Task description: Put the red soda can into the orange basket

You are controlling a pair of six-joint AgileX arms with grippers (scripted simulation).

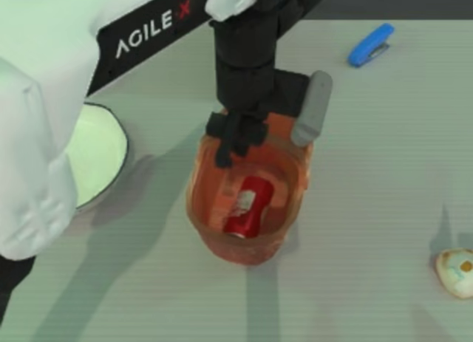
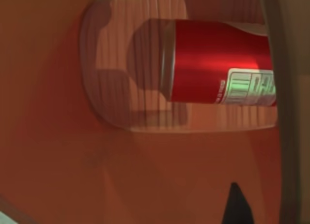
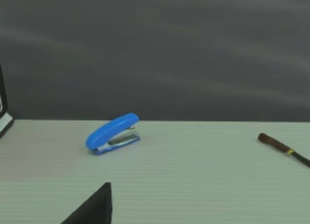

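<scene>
1. Inside the large oval orange woven basket (image 1: 203, 190) at the table's centre, the small red cylindrical soda can (image 1: 249, 205) lies on its side on the ribbed floor, its white label patch facing up.
2. Directly above the basket's far end, the left gripper (image 1: 235, 144) holds the basket by its handle with its dark fingers, apart from the can.
3. Seen from the left wrist camera, the can (image 2: 218, 62) rests free on the basket floor (image 2: 121, 64), with only one dark fingertip (image 2: 236, 204) showing; the basket's handle appears to be the brownish band at the gripper.
4. Elsewhere on the pale table (image 1: 384, 179): a blue plastic stapler (image 1: 371, 45) far right, a white round bowl (image 1: 92, 154) left, and a cream rounded object (image 1: 455, 272) at the right edge.
5. Of the right gripper, only a dark corner (image 3: 92, 209) shows in its wrist view, so its state cannot be told.
</scene>
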